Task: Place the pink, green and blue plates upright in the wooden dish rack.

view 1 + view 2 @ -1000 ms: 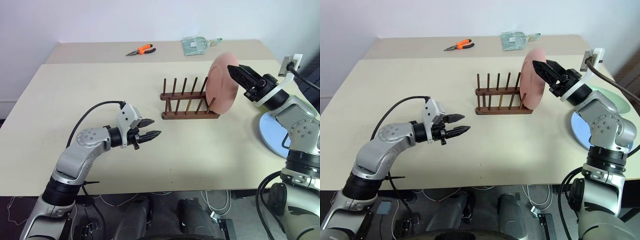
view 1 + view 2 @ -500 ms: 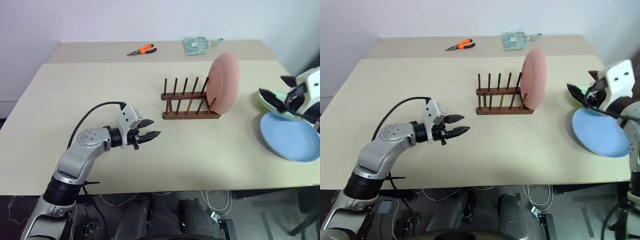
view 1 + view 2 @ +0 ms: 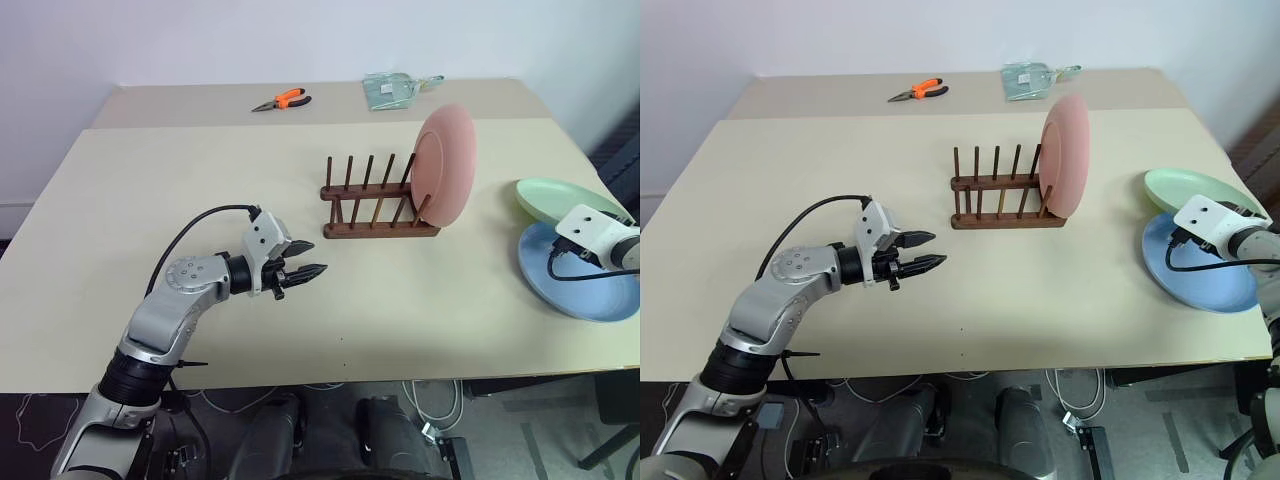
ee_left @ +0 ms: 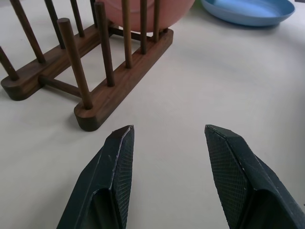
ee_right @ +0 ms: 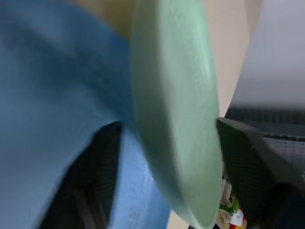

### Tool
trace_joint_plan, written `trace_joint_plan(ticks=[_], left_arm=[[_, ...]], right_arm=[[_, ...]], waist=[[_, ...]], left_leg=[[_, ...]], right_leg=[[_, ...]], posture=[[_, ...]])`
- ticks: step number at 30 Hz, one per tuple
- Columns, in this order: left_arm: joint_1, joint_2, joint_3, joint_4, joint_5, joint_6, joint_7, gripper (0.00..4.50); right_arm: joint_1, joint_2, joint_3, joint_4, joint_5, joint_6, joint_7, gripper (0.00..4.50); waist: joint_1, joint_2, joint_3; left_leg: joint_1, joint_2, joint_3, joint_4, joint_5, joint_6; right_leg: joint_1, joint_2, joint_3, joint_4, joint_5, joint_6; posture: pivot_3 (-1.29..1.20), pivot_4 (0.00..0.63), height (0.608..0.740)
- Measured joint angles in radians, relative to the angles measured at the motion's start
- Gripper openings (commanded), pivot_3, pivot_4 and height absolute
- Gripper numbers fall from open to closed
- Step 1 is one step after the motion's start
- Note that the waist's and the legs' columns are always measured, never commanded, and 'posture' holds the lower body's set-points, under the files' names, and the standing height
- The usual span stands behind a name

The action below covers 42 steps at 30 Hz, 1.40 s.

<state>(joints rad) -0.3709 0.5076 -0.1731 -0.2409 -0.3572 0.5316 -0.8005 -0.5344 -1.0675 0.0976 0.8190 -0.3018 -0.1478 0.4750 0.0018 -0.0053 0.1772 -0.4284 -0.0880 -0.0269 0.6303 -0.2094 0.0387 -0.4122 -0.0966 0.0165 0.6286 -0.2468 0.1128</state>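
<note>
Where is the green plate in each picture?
Left eye view: green plate at the right edge, behind the blue plate.
Right eye view: far right, right of the pink plate.
Left wrist view: not in it.
Right wrist view: edge-on in the middle, between the two black fingers.
Shared landmark: the blue plate.

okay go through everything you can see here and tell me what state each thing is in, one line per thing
pink plate: upright in the wooden dish rack, at its right end.
wooden dish rack: standing on the table, other slots free.
green plate: lying on the blue plate's far edge, right claw's fingers on either side of its rim.
blue plate: flat on the table.
left claw: open, holding nothing.
orange pliers: lying untouched on the far table.
</note>
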Motion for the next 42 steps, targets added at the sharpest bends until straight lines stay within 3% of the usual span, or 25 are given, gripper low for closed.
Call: trace_joint_plan(ticks=[2, 3, 7, 11, 15, 17, 18, 21, 24, 27, 31, 42], left_arm=[[0.006, 0.0, 0.001, 0.0, 0.0, 0.0, 0.003, 2.41], [0.007, 0.001, 0.002, 0.0, 0.0, 0.0, 0.003, 2.41], [0.017, 0.002, 0.008, -0.01, -0.001, 0.0, 0.008, 2.41], [0.023, 0.001, 0.05, -0.006, -0.002, -0.012, 0.034, 2.41], [0.018, -0.009, 0.07, 0.011, -0.002, -0.028, 0.042, 2.41], [0.015, -0.009, 0.07, 0.029, -0.001, -0.041, 0.04, 2.41], [0.009, -0.009, 0.071, 0.042, 0.0, -0.046, 0.038, 2.41], [0.002, -0.004, 0.079, 0.074, 0.001, -0.06, 0.034, 2.41], [-0.005, -0.003, 0.08, 0.088, 0.003, -0.068, 0.03, 2.41], [-0.006, 0.001, 0.08, 0.087, 0.003, -0.077, 0.026, 2.41], [0.002, 0.001, 0.083, 0.07, 0.0, -0.077, 0.031, 2.41], [0.009, 0.003, 0.093, 0.046, -0.004, -0.073, 0.044, 2.41]], right_arm=[[-0.006, 0.002, 0.007, 0.007, -0.009, -0.021, -0.001, 0.2], [-0.007, 0.002, 0.005, 0.006, -0.01, -0.027, -0.007, 0.09], [0.045, 0.001, -0.017, -0.072, -0.005, -0.038, -0.029, 0.09], [0.146, 0.039, -0.202, -0.363, 0.13, 0.031, -0.056, 0.09], [0.121, 0.185, -0.404, -0.819, 0.481, 0.24, -0.044, 0.09], [0.073, 0.262, -0.473, -1.005, 0.728, 0.395, -0.057, 0.09], [0.06, 0.292, -0.511, -1.1, 0.927, 0.489, -0.072, 0.09], [0.05, 0.349, -0.537, -1.291, 1.406, 0.646, -0.133, 0.09], [0.049, 0.396, -0.479, -1.371, 1.607, 0.719, -0.215, 0.09], [0.055, 0.469, -0.387, -1.372, 1.626, 0.755, -0.31, 0.09], [0.057, 0.521, -0.292, -1.314, 1.53, 0.779, -0.391, 0.09], [0.058, 0.544, -0.274, -1.193, 1.372, 0.8, -0.38, 0.09]], waist=[[0.0, 0.0, 0.0], [0.0, 0.0, 0.0], [0.003, 0.0, 0.0], [0.002, 0.004, 0.002], [-0.005, 0.004, 0.002], [0.0, 0.003, 0.002], [0.005, 0.003, 0.002], [0.012, 0.002, 0.002], [0.009, 0.002, 0.002], [0.008, 0.001, 0.002], [0.01, 0.002, 0.002], [0.009, 0.002, 0.002]], left_leg=[[0.0, 0.0, 0.0, 0.0, 0.0, 0.0], [0.0, 0.0, 0.0, 0.0, 0.0, 0.0], [0.0, 0.0, 0.0, 0.0, 0.0, 0.0], [0.0, 0.0, 0.0, 0.0, 0.0, 0.0], [0.001, 0.001, -0.002, 0.0, 0.0, 0.0], [0.001, 0.001, -0.003, 0.001, 0.0, 0.0], [0.001, 0.001, -0.003, 0.0, 0.0, 0.0], [0.0, 0.001, -0.003, 0.0, -0.001, 0.002], [0.0, 0.001, -0.003, 0.001, -0.001, 0.003], [0.0, 0.001, -0.002, 0.0, -0.001, 0.002], [-0.002, 0.001, -0.002, 0.0, -0.001, 0.003], [-0.004, 0.0, -0.002, 0.0, -0.001, 0.002]], right_leg=[[0.0, 0.0, 0.0, 0.0, 0.0, 0.0], [0.0, 0.0, 0.0, 0.0, 0.0, 0.0], [0.0, 0.0, 0.0, 0.0, 0.0, 0.0], [0.0, 0.0, 0.001, 0.001, 0.001, 0.001], [0.001, 0.002, -0.001, 0.002, 0.002, 0.005], [0.001, 0.001, -0.001, 0.002, 0.002, 0.005], [0.001, 0.001, -0.001, 0.001, 0.002, 0.005], [0.002, 0.0, -0.002, 0.0, 0.0, 0.001], [0.002, -0.001, -0.001, -0.001, 0.0, 0.0], [0.002, -0.001, -0.001, -0.002, 0.0, 0.0], [-0.001, -0.001, -0.001, -0.001, 0.0, 0.0], [-0.004, 0.0, -0.001, 0.0, 0.0, 0.001]], posture=[[0.0, 0.15, 0.719], [0.0, 0.15, 0.719], [0.0, 0.15, 0.719], [0.0, 0.15, 0.719], [0.0, 0.15, 0.719], [0.0, 0.15, 0.719], [0.0, 0.15, 0.719], [0.0, 0.15, 0.719], [0.0, 0.15, 0.719], [0.0, 0.15, 0.719], [0.0, 0.15, 0.719], [0.0, 0.15, 0.719]])
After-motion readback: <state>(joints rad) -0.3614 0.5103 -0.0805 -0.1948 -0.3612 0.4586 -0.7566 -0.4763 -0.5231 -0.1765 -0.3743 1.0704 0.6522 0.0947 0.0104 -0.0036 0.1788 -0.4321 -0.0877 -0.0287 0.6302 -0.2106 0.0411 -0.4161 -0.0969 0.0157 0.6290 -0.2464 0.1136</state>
